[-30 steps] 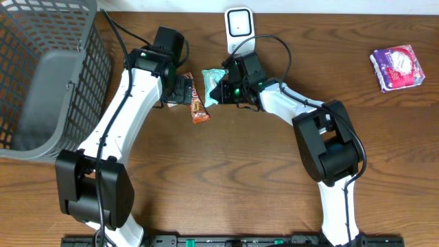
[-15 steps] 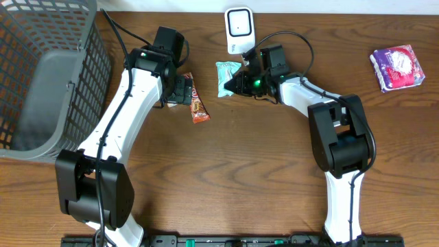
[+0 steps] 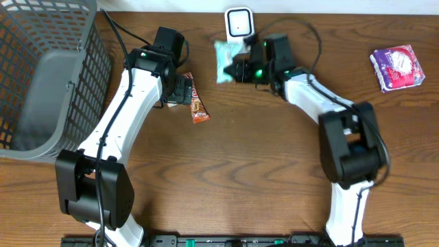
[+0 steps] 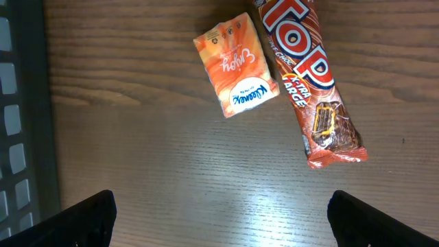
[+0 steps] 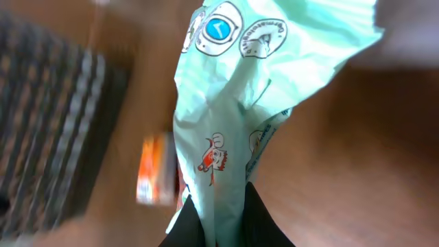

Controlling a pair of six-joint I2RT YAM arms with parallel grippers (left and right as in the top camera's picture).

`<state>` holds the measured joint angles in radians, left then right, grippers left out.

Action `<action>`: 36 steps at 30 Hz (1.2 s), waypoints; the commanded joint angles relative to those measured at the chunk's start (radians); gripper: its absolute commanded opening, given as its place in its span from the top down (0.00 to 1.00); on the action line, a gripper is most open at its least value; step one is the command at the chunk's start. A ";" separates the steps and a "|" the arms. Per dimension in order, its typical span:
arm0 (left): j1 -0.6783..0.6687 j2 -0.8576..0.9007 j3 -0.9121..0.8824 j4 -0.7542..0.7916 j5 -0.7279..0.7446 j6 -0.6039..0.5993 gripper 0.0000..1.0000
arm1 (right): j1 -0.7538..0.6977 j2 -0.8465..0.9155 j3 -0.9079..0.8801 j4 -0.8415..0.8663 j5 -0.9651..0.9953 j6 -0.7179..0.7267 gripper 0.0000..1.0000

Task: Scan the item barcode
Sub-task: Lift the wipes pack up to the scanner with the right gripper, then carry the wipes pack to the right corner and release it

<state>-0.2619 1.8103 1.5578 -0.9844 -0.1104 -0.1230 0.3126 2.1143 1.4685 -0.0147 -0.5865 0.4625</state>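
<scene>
Right hand (image 3: 238, 68): fingers pinched narrow on the lower edge of the mint-green packet (image 3: 225, 60). In the wrist view the packet (image 5: 233, 103) rises straight out from between the fingertips, crumpled, held clear of the table (image 3: 274, 171).

Long axis of the packet: runs outward from the fingertips, in line with the hand. The printed side with a cartoon logo faces the wrist camera. I see no barcode on that side; which face carries it, I cannot tell.

Scanner (image 3: 239, 26): sits just off the flank of the right hand, toward the far table edge. The packet's outer end lies just beside the scanner's base, to one side of it rather than in front of its window. Touching or not, I cannot tell from overhead.

Judgement: the step in hand is presenting the packet to the scanner. The move turns on that sideways offset. The packet has to be carried across from the fingertips' line to in front of the window, and likely rolled about its long axis until the code faces it.

Left hand (image 3: 180, 90): jaws wide, holding nothing. It hangs over the chocolate bar (image 4: 305, 82) and the orange tissue pack (image 4: 236, 65), both flat on the table beneath and ahead of its fingers. It is well apart from the scanner; the right hand is much the nearer.
</scene>
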 commanded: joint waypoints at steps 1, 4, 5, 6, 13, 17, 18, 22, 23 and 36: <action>0.003 0.004 -0.001 -0.002 0.000 0.007 0.02 | -0.001 -0.107 0.004 0.059 0.245 -0.014 0.99; 0.003 0.004 -0.001 -0.002 0.000 0.006 0.02 | -0.001 -0.092 0.004 0.143 0.276 0.047 0.99; 0.003 0.004 -0.001 -0.002 0.000 0.006 0.02 | 0.000 -0.080 0.004 0.164 0.283 0.064 0.99; 0.003 0.004 -0.001 -0.002 0.000 0.006 0.02 | 0.000 -0.066 0.004 0.194 0.283 0.087 0.99; 0.003 0.004 -0.001 -0.002 0.000 0.007 0.02 | -0.008 0.047 0.005 0.389 0.281 0.246 0.99; 0.003 0.004 -0.001 -0.002 0.000 0.007 0.02 | -0.012 0.086 0.036 0.397 0.278 0.266 0.99; 0.003 0.004 -0.001 -0.002 0.000 0.007 0.02 | -0.012 0.093 0.048 0.383 0.278 0.265 0.99; 0.003 0.004 -0.001 -0.002 0.000 0.006 0.02 | -0.013 0.099 0.082 0.312 0.278 0.224 0.99; 0.003 0.004 -0.001 -0.002 0.000 0.006 0.02 | -0.014 0.099 0.092 0.301 0.278 0.201 0.99; 0.003 0.004 -0.001 -0.002 0.000 0.007 0.02 | -0.274 0.083 0.288 -0.098 0.103 0.121 0.99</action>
<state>-0.2619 1.8103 1.5578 -0.9844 -0.1104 -0.1226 0.1329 2.2185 1.6897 -0.0231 -0.4149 0.6556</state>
